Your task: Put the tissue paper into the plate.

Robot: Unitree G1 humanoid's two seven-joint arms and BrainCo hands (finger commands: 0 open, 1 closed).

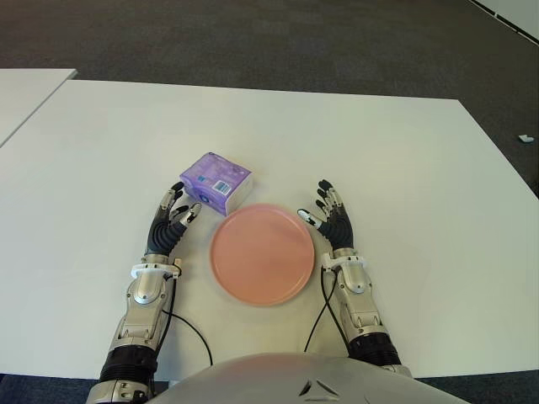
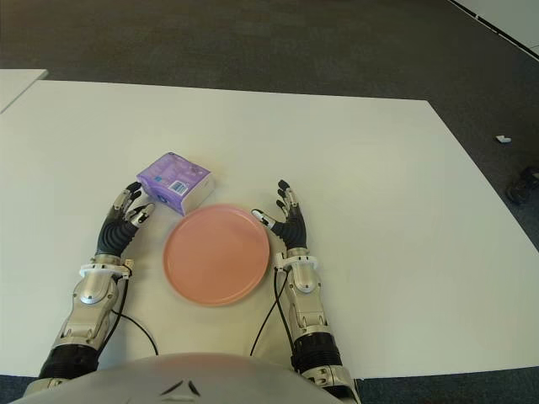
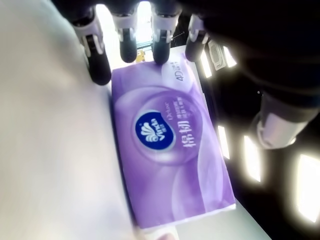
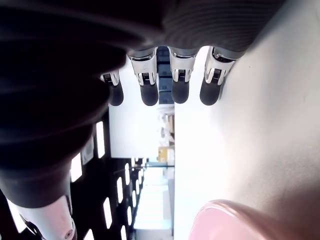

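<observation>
A purple tissue pack (image 1: pixel 217 182) lies on the white table (image 1: pixel 404 168), just behind the left rim of a round pink plate (image 1: pixel 262 253). My left hand (image 1: pixel 172 217) sits to the left of the plate, fingers spread, its tips close to the near-left corner of the pack (image 3: pixel 167 140) without gripping it. My right hand (image 1: pixel 330 216) shows beside the plate's right rim, fingers (image 4: pixel 180 87) extended and holding nothing. The plate holds nothing.
A second white table (image 1: pixel 25 93) shows at the far left. Dark carpet (image 1: pixel 253 42) lies beyond the far edge of the table. A small white object (image 1: pixel 525 137) sits on the floor at the right.
</observation>
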